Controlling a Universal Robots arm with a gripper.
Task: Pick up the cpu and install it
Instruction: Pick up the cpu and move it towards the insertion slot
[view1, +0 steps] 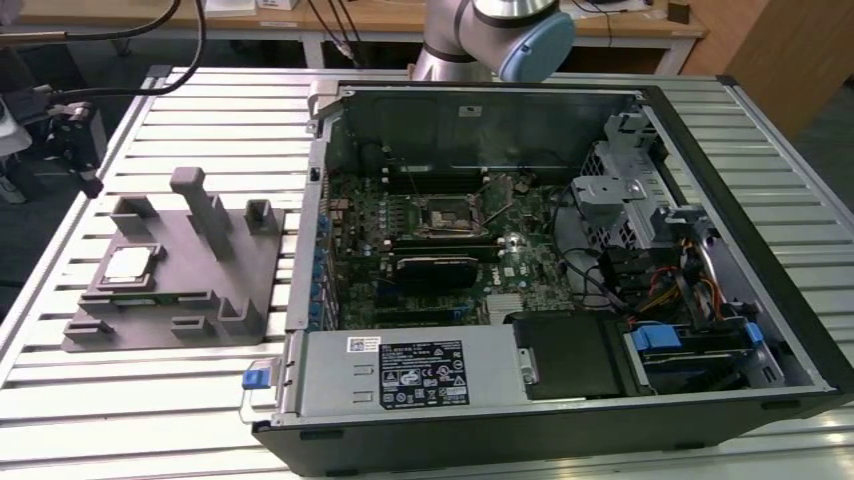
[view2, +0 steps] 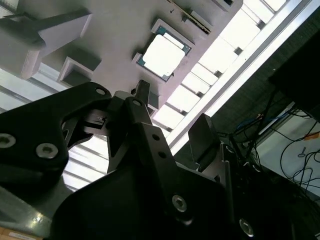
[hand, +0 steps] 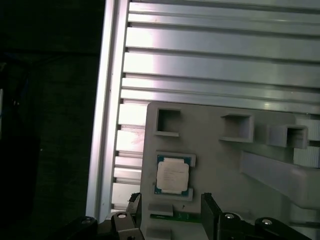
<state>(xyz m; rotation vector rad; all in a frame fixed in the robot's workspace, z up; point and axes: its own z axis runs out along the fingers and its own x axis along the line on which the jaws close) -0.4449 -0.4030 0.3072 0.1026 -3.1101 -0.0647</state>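
jaws: half open, empty | cpu (hand: 173, 175): seated in grey fixture (hand: 225, 165) | jaws above it, apart

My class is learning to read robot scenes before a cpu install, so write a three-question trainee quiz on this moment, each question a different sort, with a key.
1. True or false: the cpu lies on the grey fixture block.
2. The tool is: A) shut on the cpu; B) open, holding nothing; C) gripping the fixture block.
3. Fill in: the fixture block stands on the exterior view's ____ of the open computer case.
Key: 1 true; 2 B; 3 left.
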